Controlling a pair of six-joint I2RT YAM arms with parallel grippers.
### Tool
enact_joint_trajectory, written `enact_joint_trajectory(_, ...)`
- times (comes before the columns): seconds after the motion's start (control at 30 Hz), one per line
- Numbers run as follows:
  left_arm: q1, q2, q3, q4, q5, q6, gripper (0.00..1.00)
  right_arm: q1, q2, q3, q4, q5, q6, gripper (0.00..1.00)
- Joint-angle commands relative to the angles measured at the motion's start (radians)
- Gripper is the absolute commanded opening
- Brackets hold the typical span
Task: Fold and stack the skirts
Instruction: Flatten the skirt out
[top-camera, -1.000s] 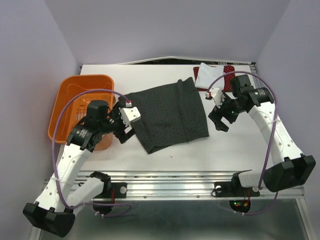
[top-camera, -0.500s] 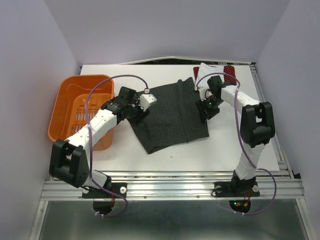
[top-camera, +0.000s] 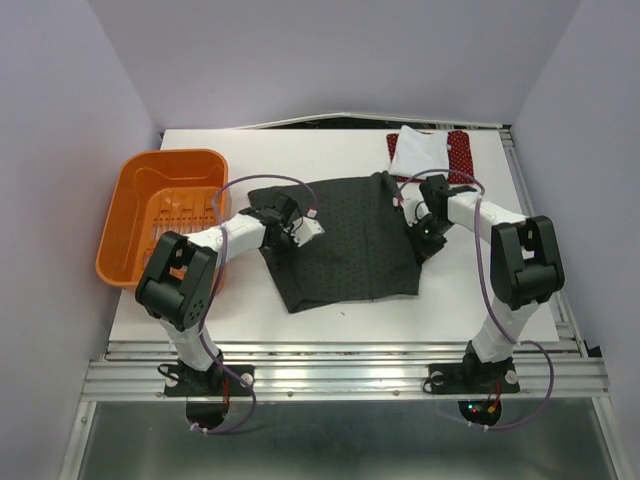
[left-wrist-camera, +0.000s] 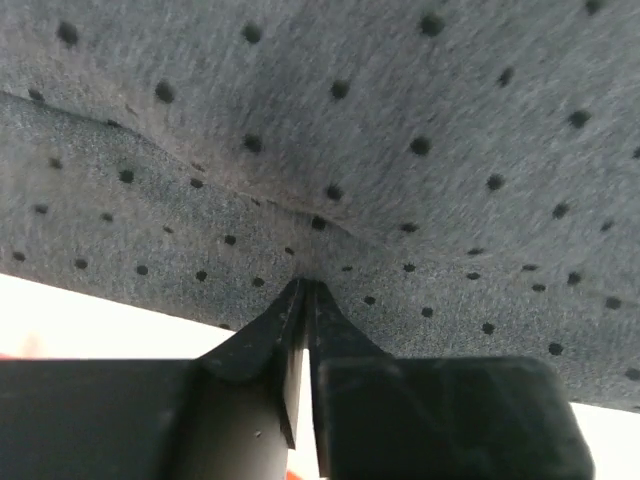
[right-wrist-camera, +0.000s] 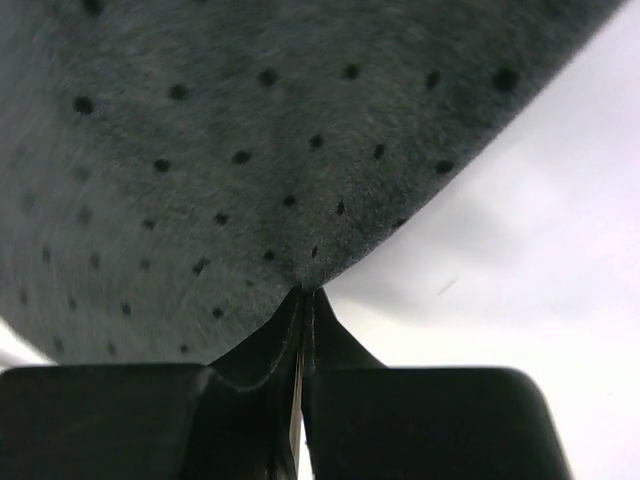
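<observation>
Left gripper (left-wrist-camera: 303, 288): clamped tight on the dark grey skirt (top-camera: 345, 240), left edge.
Right gripper (right-wrist-camera: 303, 292): pinched its right edge.
Room: table (top-camera: 440, 290) lay beyond; orange basket (top-camera: 165, 157) stood left.

The grey skirt (top-camera: 345, 240) is the biggest one. It is dark, with tiny black dots all over. It lies spread out mostly flat in the middle of the table (top-camera: 300, 150). The left gripper (left-wrist-camera: 303, 292) pinches its left edge and the right gripper (right-wrist-camera: 303, 295) pinches its right edge. The cloth wrinkles a little at the left pinch.

The white skirt (top-camera: 420, 152) is folded small. It lies on top of the red skirt (top-camera: 458, 155) at the far right of the table. The red one has tiny white dots and peeks out at the sides.
</observation>
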Motion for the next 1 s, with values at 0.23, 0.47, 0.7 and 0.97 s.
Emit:
enact_joint_trajectory(0.23,-0.027,-0.228,0.007,-0.304,0.130,0.224,0.13,0.032,-0.289,0.015,-0.492,-0.136,-0.234,0.76)
enact_joint_trajectory(0.47,-0.024,-0.222,0.199,-0.157,0.104,0.050,0.31,-0.063,-0.217,0.317,-0.218,-0.045,-0.068,0.56)
enact_joint_trajectory(0.7,0.029,-0.017,0.271,0.030,0.096,-0.139,0.32,-0.072,0.073,0.574,-0.045,-0.028,0.079,0.38)
enact_joint_trajectory(0.97,0.059,0.077,0.275,0.102,0.135,-0.216,0.33,-0.072,0.329,0.802,-0.124,-0.083,-0.002,0.54)
